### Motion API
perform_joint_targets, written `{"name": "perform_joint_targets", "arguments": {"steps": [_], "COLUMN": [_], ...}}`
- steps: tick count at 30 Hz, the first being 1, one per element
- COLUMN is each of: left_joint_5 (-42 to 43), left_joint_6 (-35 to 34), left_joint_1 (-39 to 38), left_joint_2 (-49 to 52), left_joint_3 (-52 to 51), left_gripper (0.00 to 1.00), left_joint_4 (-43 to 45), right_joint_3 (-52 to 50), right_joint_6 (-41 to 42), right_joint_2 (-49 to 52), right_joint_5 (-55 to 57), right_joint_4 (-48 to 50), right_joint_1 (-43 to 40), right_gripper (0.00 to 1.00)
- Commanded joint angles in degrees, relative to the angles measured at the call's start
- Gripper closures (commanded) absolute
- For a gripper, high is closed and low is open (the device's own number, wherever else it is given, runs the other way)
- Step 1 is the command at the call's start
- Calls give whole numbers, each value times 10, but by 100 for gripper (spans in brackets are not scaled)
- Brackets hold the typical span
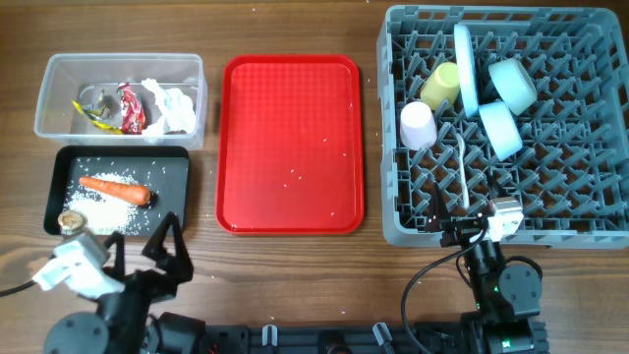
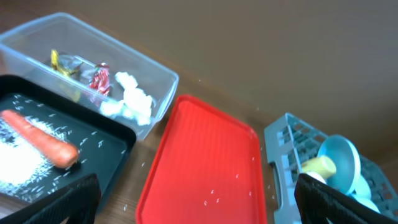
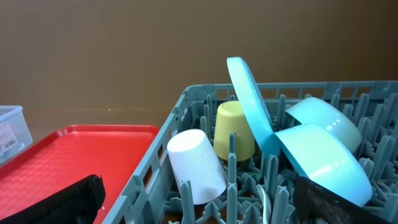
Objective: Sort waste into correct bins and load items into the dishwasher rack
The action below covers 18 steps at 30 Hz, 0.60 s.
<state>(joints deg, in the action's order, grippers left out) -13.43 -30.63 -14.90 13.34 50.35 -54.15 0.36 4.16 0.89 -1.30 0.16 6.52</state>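
Both grippers sit at bottom of frame, jaws wide, empty: left gripper [image 2: 198, 186] by black tray [image 1: 179, 187], right gripper [image 3: 199, 186] at rack [image 1: 393, 147] rim. Clear tub [image 1: 49, 98], upper left, holds wrappers [image 1: 128, 106] and tissue [image 1: 172, 106]. Black tray holds carrot [image 1: 116, 189] on rice [image 1: 93, 211]. Red tray [image 1: 290, 118] in centre. Rack at right holds plate [image 1: 465, 64] on edge, two bowls [image 1: 513, 84], yellow cup [image 1: 442, 84], white cup [image 1: 418, 125], spoon [image 1: 464, 172].

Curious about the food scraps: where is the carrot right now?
Overhead view: the carrot lies among rice grains in the black tray on the robot's left, beside the clear tub and left of the red tray.
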Motion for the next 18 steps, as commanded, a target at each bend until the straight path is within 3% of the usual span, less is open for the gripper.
{"name": "perform_joint_targets", "arguments": {"steps": [1, 7, 11, 18], "left_joint_5": [14, 47, 54, 78], "left_joint_6": [-1, -1, -1, -1], "left_joint_1": [14, 32, 44, 68], "left_joint_2": [-42, -62, -62, -64], "left_joint_3": [-102, -264, -362, -440], "left_gripper": [0, 0, 0, 0], "left_joint_4": [94, 358, 476, 535], "right_joint_3": [-1, -1, -1, -1], "right_joint_6": [-11, -11, -11, -11], "right_joint_2": [-6, -6, -6, -6], "right_joint_5": [-7, -7, -7, -7], "right_joint_4": [1, 1, 1, 1], "right_joint_1": [-4, -4, -4, -4], "right_gripper": [0, 0, 0, 0]}}
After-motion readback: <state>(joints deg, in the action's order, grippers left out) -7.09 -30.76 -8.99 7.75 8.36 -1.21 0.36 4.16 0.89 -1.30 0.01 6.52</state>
